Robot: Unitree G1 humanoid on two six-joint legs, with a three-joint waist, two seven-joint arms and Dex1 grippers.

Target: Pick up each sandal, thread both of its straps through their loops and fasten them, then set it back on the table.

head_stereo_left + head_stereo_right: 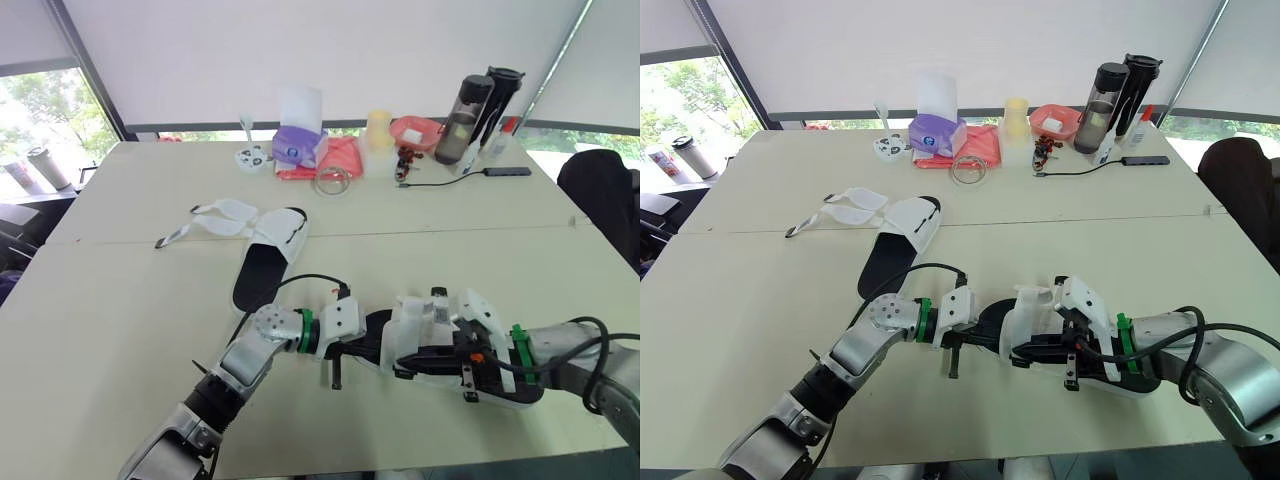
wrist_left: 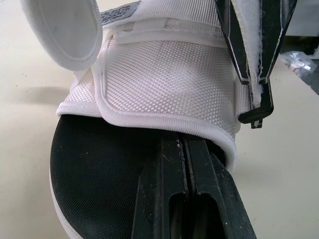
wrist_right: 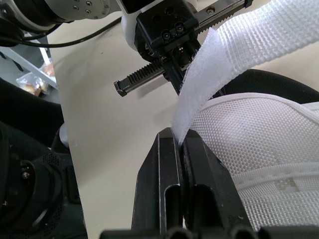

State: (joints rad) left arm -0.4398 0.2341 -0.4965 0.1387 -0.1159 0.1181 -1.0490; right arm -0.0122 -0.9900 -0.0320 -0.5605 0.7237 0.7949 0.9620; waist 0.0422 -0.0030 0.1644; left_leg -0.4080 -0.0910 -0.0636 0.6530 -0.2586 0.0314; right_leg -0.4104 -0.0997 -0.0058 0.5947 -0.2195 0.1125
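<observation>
While my left gripper (image 2: pixel 182 142), fingers together, rests on the near sandal (image 1: pixel 440 340) at the table's (image 1: pixel 120 300) near edge, steadying it I judge, my right gripper (image 3: pixel 182 142) is clamped on its strap (image 3: pixel 239 45), lifting it for threading.

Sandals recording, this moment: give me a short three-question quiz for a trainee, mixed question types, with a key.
1. True or false: the right gripper is shut on a white strap of the near sandal.
2. On the far sandal, the straps are: A fastened; B unfastened, lying spread on the table; C held by a gripper.
3. Fill in: both sandals' insoles are ____.
Key: 1 true; 2 B; 3 black.
</observation>
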